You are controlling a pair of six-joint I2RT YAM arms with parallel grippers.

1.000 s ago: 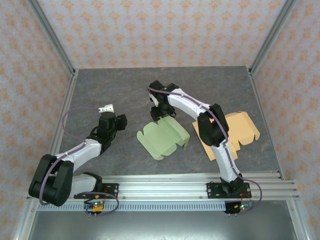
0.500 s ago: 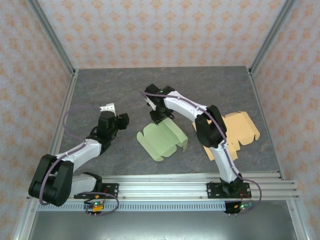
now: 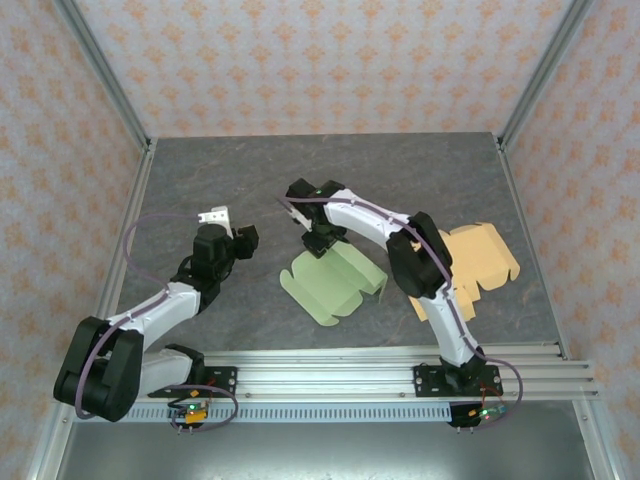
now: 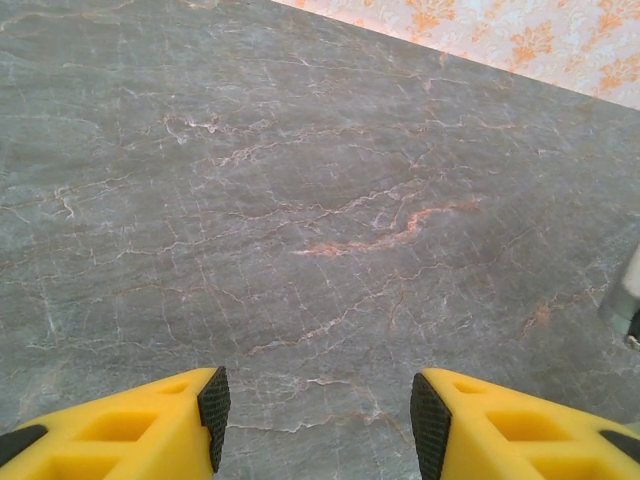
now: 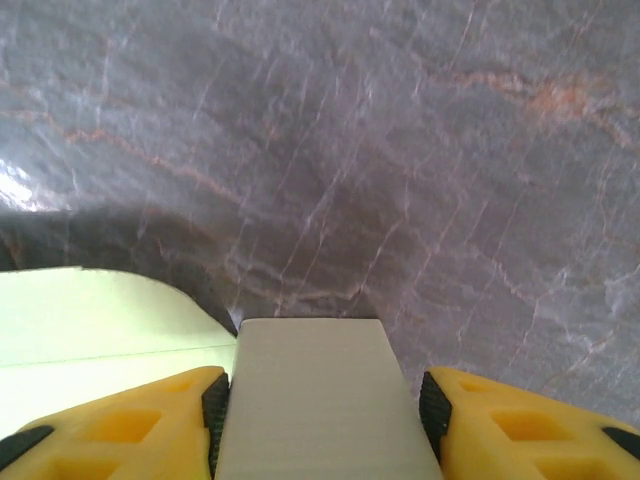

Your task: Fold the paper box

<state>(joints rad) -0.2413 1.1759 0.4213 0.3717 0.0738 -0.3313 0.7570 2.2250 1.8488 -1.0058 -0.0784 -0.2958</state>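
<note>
The paper box (image 3: 330, 285) is a flat pale-green cut sheet in the middle of the table, its right-hand part bent up a little. My right gripper (image 3: 318, 240) points down at the sheet's far edge. In the right wrist view a pale grey-white flat panel (image 5: 315, 390) fills the gap of that gripper (image 5: 322, 405) and touches both pads. I cannot tell whether it is a flap of the box. Green paper (image 5: 90, 335) lies just left of it. My left gripper (image 3: 243, 238) hovers left of the sheet, and it (image 4: 318, 415) stands open over bare table.
An orange cut sheet (image 3: 475, 255) lies flat at the right, partly under the right arm. Metal frame posts and patterned walls close in the grey marble table (image 3: 420, 180). A grey metal part (image 4: 625, 300) pokes in at the left wrist view's right edge.
The right wrist has turned and moved slightly lower over the green sheet's far edge. The sheet has slid slightly toward the near right. The left arm has barely moved.
</note>
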